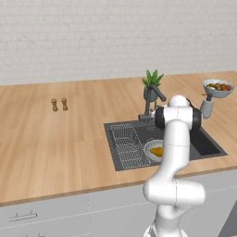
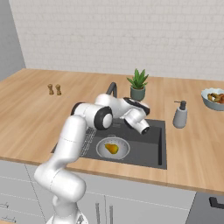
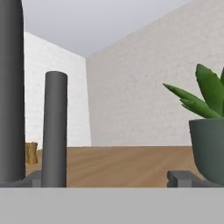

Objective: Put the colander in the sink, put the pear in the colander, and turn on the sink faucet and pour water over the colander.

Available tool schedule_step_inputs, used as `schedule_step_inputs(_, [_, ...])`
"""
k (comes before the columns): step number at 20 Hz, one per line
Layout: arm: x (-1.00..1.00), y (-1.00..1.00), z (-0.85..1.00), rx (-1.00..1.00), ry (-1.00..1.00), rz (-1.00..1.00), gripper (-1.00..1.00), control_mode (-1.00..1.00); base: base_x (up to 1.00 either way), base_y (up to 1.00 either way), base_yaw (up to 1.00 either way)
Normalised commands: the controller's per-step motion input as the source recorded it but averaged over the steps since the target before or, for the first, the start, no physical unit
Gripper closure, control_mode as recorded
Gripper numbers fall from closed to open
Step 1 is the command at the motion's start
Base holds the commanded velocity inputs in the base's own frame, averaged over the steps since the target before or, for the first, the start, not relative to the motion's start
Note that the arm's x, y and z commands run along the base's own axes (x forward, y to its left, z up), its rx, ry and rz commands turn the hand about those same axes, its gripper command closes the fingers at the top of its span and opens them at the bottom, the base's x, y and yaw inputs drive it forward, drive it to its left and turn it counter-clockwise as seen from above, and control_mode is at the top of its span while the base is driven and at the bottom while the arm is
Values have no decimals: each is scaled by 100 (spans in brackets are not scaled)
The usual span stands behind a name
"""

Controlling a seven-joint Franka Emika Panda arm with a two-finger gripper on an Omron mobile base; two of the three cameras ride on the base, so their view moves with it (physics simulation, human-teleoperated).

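Observation:
The silver colander (image 2: 121,151) sits in the dark sink (image 2: 151,148) toward its front, with the yellow-green pear (image 2: 111,148) lying inside it. From the left base camera my arm covers part of the colander (image 1: 150,149) and pear (image 1: 157,151). The faucet (image 2: 112,89) stands at the sink's back edge. My hand (image 2: 133,107) hovers over the basin just right of the faucet, level with its stem. In the hand view my gripper (image 3: 107,179) is open and holds nothing, the faucet's dark upright parts (image 3: 56,127) rising close on the left.
A wire rack (image 1: 127,143) fills the basin's left side. A potted plant (image 2: 138,87) stands behind the sink, close to my hand. A soap dispenser (image 2: 180,114) and a fruit bowl (image 2: 214,98) are on the right, two small shakers (image 1: 59,104) far left.

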Motion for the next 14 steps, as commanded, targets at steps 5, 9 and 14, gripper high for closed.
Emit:
schedule_step_inputs(5, [5, -16, 0, 0, 10, -4, -100, -100, 0, 0, 0])
schedule_step_inputs(9, [1, -39, 0, 0, 5, -3, 100, -100, 0, 0, 0])
schedule_step_inputs(14, [0, -48, 0, 0, 2, -2, 100, -100, 0, 0, 0])
